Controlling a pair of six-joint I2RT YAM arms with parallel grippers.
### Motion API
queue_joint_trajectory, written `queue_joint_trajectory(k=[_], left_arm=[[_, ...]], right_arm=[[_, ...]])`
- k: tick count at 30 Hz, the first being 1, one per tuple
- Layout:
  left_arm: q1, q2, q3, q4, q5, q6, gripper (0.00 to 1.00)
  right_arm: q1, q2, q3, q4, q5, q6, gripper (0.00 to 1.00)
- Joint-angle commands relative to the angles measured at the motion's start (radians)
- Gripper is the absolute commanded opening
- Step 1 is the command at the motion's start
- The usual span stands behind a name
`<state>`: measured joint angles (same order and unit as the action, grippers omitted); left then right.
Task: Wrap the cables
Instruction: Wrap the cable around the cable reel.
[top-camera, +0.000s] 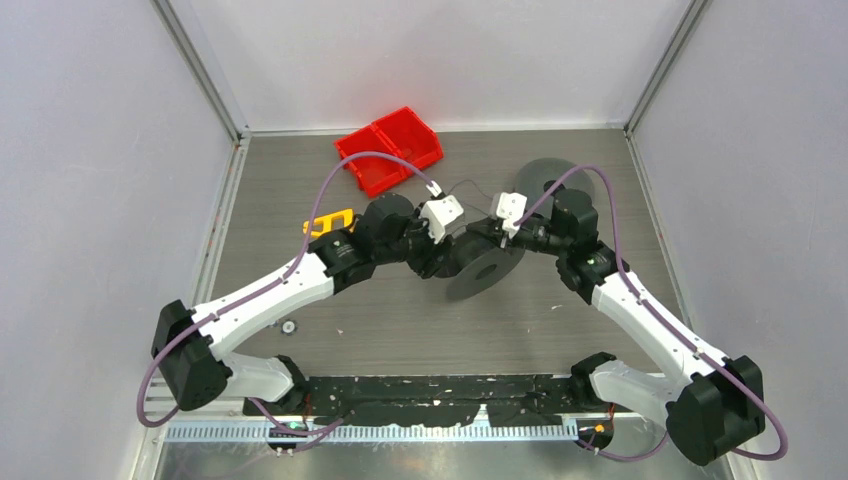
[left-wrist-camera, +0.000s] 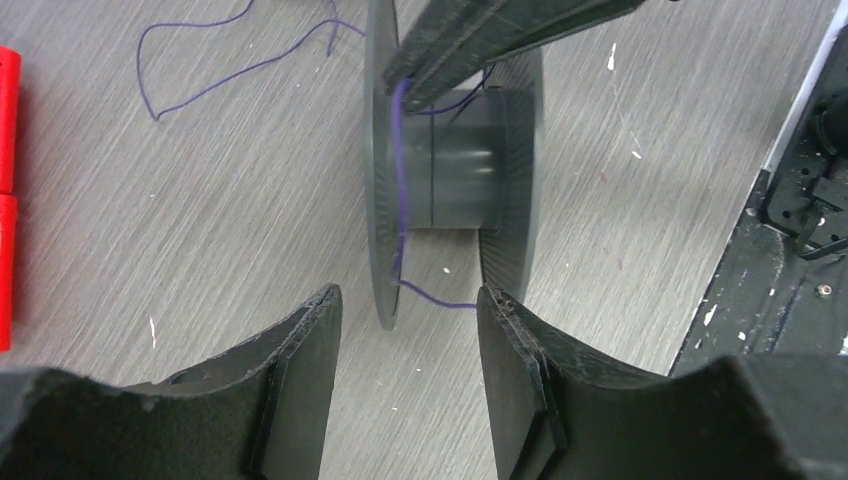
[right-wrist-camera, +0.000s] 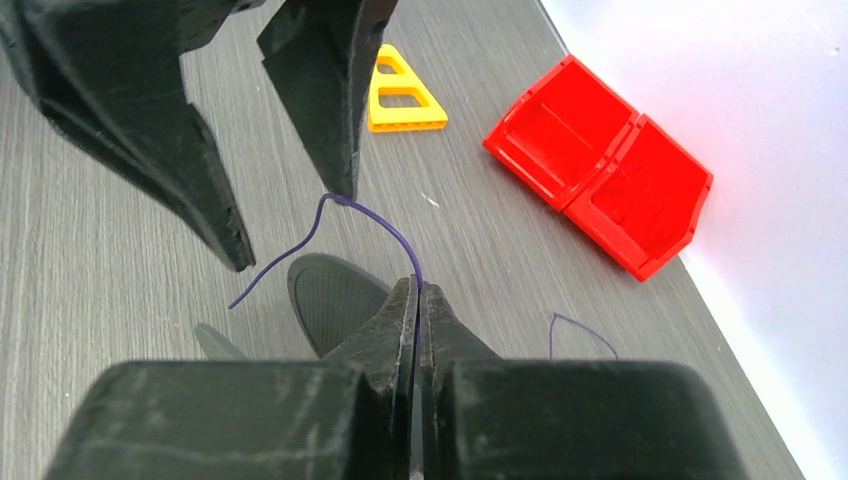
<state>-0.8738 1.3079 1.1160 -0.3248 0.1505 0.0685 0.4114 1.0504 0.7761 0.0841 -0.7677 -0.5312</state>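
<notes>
The cable is a thin purple wire, partly wound on a dark grey spool standing on edge at the table's middle. My right gripper is shut on the wire, just above the spool's flange. My left gripper is open, with its fingers above the spool and not touching it. A short wire end runs from my right gripper to between my left gripper's fingers. Loose wire trails over the table behind the spool.
Two joined red bins sit at the back, and show in the right wrist view. A yellow triangular part lies left of the arms. A second dark spool stands behind the right arm. Metal frame posts edge the table.
</notes>
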Motion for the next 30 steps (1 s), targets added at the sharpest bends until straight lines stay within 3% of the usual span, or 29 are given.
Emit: queue_joint_trajectory(k=[1,11,30], left_arm=[[0.024,0.03,0.006,0.089,0.042,0.022,0.54],[0.035,0.113,0.01,0.161,0.075,0.045,0.53],[0.053,0.281,0.072,0.288,0.1,0.031,0.4]], right_arm=[[-0.013,-0.024,-0.027,0.057,0.021,-0.033,0.05],[-0.076,-0.018,-0.077,0.148,0.001,0.012,0.05],[-0.15,0.005,-0.162,0.239,0.013,0.044,0.06]])
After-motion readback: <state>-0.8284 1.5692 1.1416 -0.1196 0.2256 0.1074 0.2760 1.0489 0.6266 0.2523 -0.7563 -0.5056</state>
